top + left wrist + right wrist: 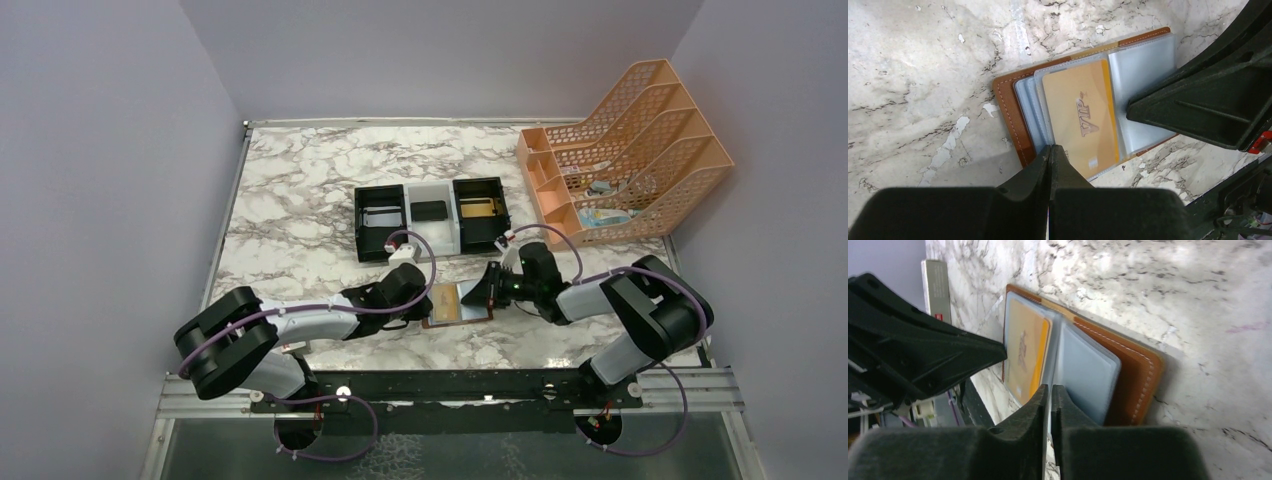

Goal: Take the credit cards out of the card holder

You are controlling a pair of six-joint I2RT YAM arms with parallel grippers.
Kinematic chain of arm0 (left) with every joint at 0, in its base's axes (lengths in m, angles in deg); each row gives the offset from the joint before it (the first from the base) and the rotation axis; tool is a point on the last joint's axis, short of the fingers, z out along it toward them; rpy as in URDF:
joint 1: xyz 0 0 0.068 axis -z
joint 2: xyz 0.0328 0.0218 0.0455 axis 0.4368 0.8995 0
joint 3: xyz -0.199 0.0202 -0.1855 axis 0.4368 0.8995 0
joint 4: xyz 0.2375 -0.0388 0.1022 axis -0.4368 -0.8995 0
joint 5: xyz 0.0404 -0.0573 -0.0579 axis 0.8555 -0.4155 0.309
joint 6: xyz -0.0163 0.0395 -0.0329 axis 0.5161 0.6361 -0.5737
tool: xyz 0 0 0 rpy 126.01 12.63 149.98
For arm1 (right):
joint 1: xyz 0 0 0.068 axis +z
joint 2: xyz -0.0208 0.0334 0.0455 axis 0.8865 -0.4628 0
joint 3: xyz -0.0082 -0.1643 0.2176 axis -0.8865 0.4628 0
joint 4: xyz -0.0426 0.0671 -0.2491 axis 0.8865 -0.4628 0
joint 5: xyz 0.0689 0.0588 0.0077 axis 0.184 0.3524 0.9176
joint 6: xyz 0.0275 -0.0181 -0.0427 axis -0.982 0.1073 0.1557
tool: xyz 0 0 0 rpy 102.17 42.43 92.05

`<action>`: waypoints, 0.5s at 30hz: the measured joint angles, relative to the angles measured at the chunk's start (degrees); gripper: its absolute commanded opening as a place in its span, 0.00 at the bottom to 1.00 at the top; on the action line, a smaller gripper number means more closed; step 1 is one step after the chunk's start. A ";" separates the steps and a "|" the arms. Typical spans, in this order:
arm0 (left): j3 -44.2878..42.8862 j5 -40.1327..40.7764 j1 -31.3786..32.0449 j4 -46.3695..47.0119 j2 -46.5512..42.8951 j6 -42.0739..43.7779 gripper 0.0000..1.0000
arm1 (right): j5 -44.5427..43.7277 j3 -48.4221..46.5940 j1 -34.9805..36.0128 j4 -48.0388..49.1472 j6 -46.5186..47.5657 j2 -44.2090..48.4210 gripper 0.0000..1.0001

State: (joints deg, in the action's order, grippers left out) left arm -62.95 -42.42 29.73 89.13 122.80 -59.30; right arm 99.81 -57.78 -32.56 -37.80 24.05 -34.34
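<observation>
The brown leather card holder (pixel 458 302) lies open on the marble table between my two grippers. Its clear and blue-grey sleeves are fanned out. A gold credit card (pixel 1083 115) marked VIP sits inside one sleeve. My left gripper (pixel 1050 147) is shut, its tips resting at the near corner of that sleeve; nothing shows between the jaws. My right gripper (pixel 1049 387) is shut on the edge of a raised blue-grey sleeve (pixel 1083 370) beside the gold card (pixel 1025 347). In the top view the left gripper (pixel 428 300) and right gripper (pixel 490 288) flank the holder.
A black-white-black tray (pixel 408 196) stands behind the holder, with a dark card (pixel 430 210) in its middle compartment and a gold one (pixel 480 208) in the right. An orange mesh file rack (pixel 625 150) fills the back right corner. Walls close in on three sides.
</observation>
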 measured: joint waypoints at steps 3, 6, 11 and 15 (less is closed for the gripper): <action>-0.37 0.04 0.00 -0.07 0.44 0.04 0.00 | 1.88 0.00 0.02 1.29 0.46 -0.74 0.21; -0.87 0.09 0.02 -0.04 1.01 0.07 0.00 | 3.91 -0.07 0.02 2.62 1.09 -1.92 0.22; -1.29 0.48 0.31 -0.09 1.51 0.09 0.00 | 5.53 -0.50 0.02 4.42 1.03 -4.02 0.24; -2.05 0.72 0.59 -0.20 2.32 0.33 0.00 | 6.01 -0.68 0.09 6.08 0.26 -5.20 0.24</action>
State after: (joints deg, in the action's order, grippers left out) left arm -65.00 -41.70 30.32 88.93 125.11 -58.97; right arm 105.82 -58.46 -32.48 -31.72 24.31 -39.54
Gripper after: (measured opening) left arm 0.010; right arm 0.234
